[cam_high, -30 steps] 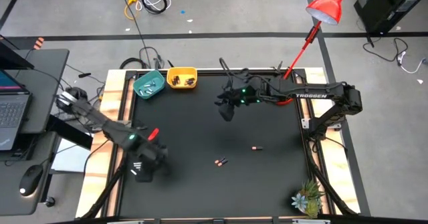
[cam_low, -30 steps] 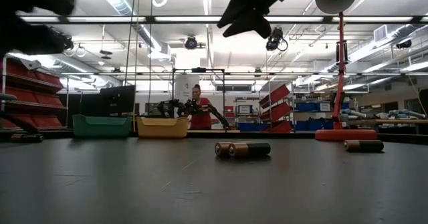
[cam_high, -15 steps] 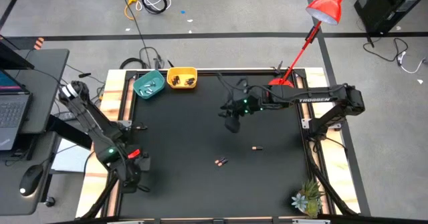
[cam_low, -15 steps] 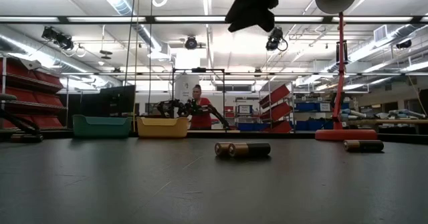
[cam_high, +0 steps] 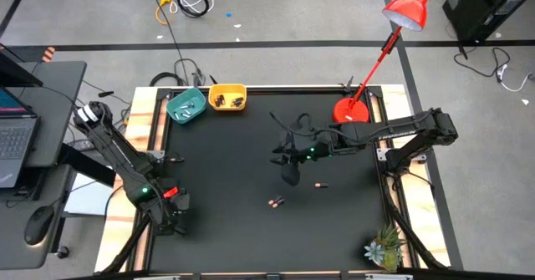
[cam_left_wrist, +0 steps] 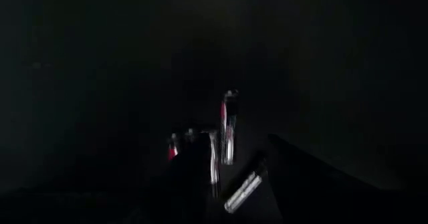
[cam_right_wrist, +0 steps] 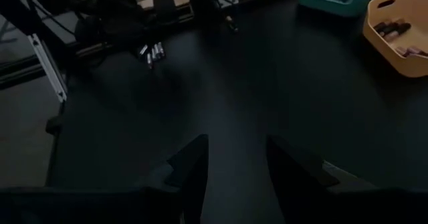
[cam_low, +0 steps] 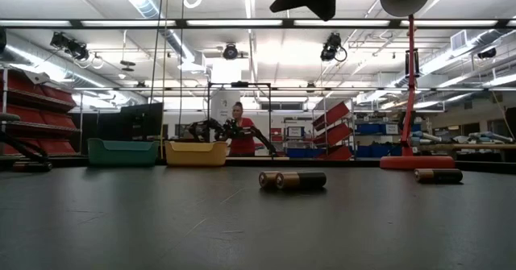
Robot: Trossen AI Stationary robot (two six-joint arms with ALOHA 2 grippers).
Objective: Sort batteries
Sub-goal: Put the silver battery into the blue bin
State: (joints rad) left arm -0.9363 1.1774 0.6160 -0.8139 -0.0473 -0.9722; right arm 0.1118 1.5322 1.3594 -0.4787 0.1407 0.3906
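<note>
My left gripper (cam_high: 173, 221) has dropped back to the table's near-left corner, fingers parted over silver batteries (cam_left_wrist: 228, 127). My right gripper (cam_right_wrist: 235, 158), spread and empty, has swung nearer, closing on the dark batteries (cam_high: 277, 202) mid-table, likely my next pick.

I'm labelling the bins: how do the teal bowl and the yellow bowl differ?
The teal bowl holds whitish-silver batteries; the yellow bowl holds dark ones. The teal bowl stands nearer the table's corner, the yellow bowl beside it. Both look similar in size and shape.
</note>
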